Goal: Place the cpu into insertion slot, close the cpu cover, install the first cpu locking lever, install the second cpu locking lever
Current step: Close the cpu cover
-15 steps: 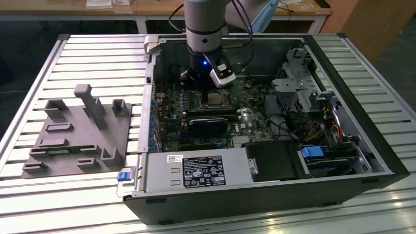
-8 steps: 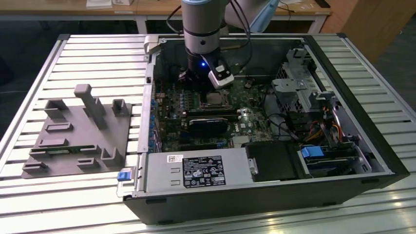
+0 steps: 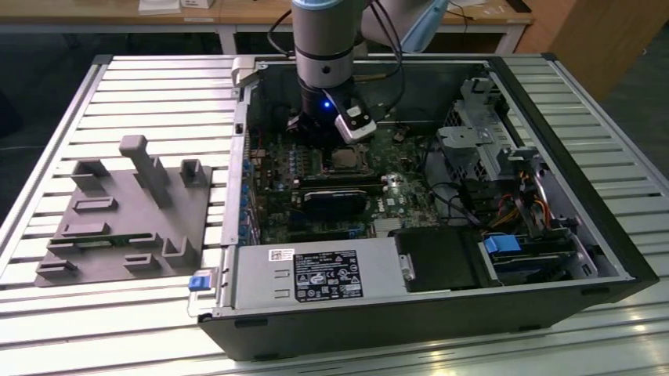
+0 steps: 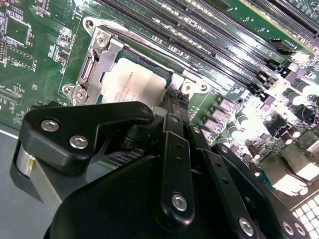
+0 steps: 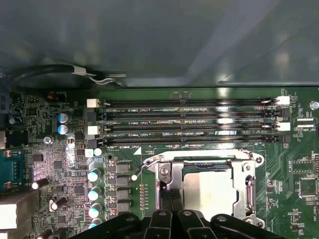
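**A:** We're inside the open computer case (image 3: 585, 235). The arm (image 3: 324, 47) reaches straight down over the insertion slot (image 5: 197, 166) on the green circuit board (image 5: 50, 149).

**B:** And the cpu (image 5: 207, 191), where is it?

**A:** Seated flat in the insertion slot, its dull metal top showing through the window of the cpu cover (image 5: 167, 174). The cover lies level on the slot's rim, framing the chip. From that I'd judge the placing and the closing are done.

**B:** The gripper (image 5: 169, 198)?

**A:** Right at one edge of the insertion slot, its tips just beside the cover's side bar. The fingers (image 4: 172, 119) look pressed together with nothing pinched between them. A narrow tip like that suits pressing on something thin, not carrying.

**B:** A lever, then?

**A:** Likely. A wire locking lever (image 5: 141, 168) has its hooked end off one corner of the insertion slot. Its rod runs along the side of the slot that faces the memory slots (image 5: 189, 124). I can't tell whether it's latched.

**B:** Are the tips touching anything?

**A:** I can't say. The gripper's own body hides the contact point beside the insertion slot.
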Action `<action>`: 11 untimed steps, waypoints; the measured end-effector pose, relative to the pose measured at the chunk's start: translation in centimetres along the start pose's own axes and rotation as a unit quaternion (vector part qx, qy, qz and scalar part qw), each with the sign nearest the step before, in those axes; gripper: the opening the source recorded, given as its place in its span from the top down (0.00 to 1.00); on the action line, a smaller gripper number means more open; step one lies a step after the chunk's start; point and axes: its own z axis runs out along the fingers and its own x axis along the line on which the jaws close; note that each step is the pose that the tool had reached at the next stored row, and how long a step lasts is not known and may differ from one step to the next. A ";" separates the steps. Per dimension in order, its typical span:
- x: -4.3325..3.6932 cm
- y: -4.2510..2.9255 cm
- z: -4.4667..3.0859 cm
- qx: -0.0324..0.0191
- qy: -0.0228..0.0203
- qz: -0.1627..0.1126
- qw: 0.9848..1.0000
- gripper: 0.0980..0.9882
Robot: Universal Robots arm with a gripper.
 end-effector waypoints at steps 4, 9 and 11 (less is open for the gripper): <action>-0.20 0.01 0.01 0.000 0.000 0.000 1.000 1.00; -0.27 0.02 -0.07 0.000 0.000 0.000 1.000 1.00; -0.28 0.02 -0.35 0.000 0.000 0.000 1.000 1.00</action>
